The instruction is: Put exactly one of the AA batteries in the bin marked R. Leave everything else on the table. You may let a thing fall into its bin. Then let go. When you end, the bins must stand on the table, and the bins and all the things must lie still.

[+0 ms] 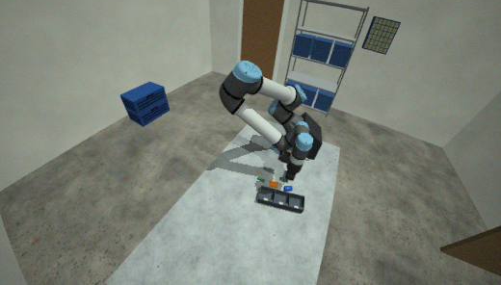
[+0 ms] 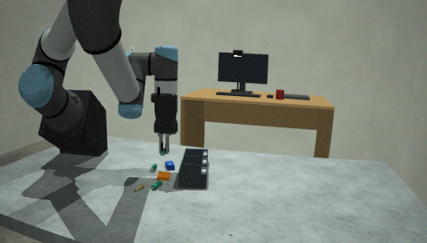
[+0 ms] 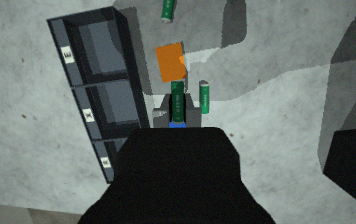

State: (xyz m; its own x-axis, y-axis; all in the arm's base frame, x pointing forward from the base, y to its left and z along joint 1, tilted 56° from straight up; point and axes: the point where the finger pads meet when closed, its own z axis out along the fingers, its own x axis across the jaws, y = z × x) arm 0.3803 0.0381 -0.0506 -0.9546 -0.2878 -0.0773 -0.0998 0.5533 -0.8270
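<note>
The end effector (image 3: 178, 111) grips a smooth green cylindrical AA battery (image 3: 177, 102) above the mottled grey tabletop (image 3: 280, 100), beside a flat orange block (image 3: 171, 61) and the dark three-compartment bin (image 3: 131, 75)

We see a wooden desk (image 2: 263, 106) bearing a black monitor (image 2: 242, 68) and a small red box (image 2: 280, 93).

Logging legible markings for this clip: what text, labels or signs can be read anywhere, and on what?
Bin tray: three small white tags on its rim, one per compartment; letters too blurred to read.
Green battery in the claw: faint print, unreadable.
Green battery on the table: faint print, unreadable.
Nothing else carries text.
</note>
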